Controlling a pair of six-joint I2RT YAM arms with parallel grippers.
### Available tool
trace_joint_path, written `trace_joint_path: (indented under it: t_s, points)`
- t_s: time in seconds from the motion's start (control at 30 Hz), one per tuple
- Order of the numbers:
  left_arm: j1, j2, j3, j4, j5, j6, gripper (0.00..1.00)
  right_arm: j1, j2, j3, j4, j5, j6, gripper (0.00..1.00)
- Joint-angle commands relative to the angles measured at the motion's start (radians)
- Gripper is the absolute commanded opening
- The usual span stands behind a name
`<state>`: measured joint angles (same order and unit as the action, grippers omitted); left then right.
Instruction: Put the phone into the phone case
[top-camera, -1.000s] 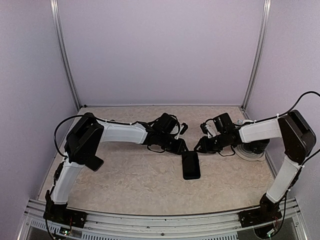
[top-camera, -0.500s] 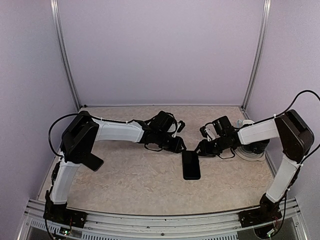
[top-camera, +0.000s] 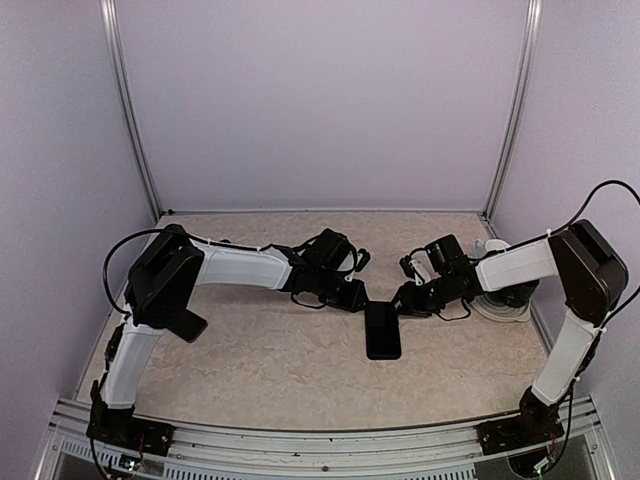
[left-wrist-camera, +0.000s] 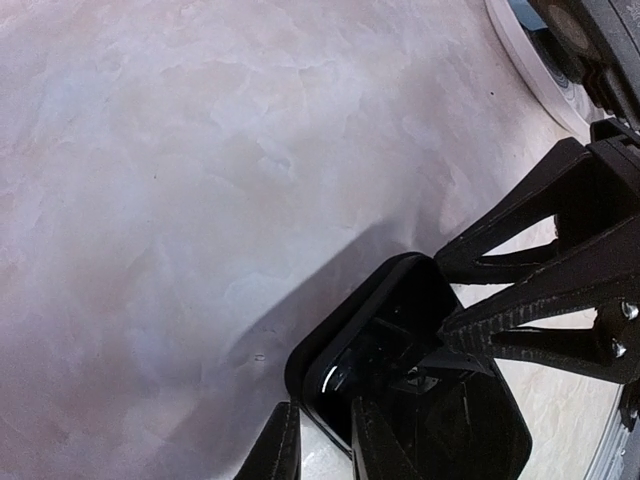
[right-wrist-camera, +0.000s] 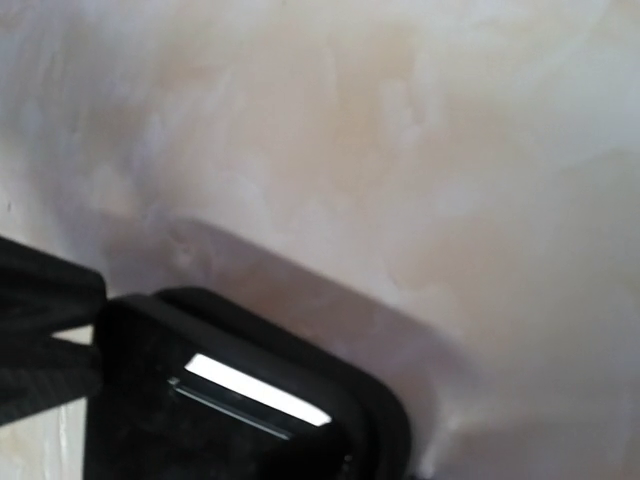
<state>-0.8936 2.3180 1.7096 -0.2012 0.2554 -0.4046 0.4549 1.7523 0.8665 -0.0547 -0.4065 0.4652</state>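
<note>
Phone case: black, lying flat near the middle of the marbled surface, long axis running toward the arm bases. Phone: glossy and dark, seen inside the case rim at the far end; whether it is fully seated cannot be told.

Left tool: low at the far left corner of the case. In the left wrist view its fingers stand close together, one outside the case wall and one over the phone. Whether they actually pinch the wall cannot be told.

Right tool: low at the far right corner, facing the left tool across the end of the case. Its fingers are partly spread, tips at the corner of the case; whether they grip it cannot be told.

White round object: on the surface just beyond the right tool, apart from the case.
</note>
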Motion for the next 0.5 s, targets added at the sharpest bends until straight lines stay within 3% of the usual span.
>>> trace_joint_path:
  t_s: [0.0, 0.47]
  points:
    - [-0.003, 0.004, 0.010, -0.011, -0.009, 0.016, 0.21, -0.006, -0.011, -0.016, 0.004, 0.009, -0.001, 0.37]
    - [0.001, 0.037, 0.040, 0.022, 0.016, -0.003, 0.23, -0.005, -0.021, -0.015, -0.003, 0.011, 0.002, 0.37]
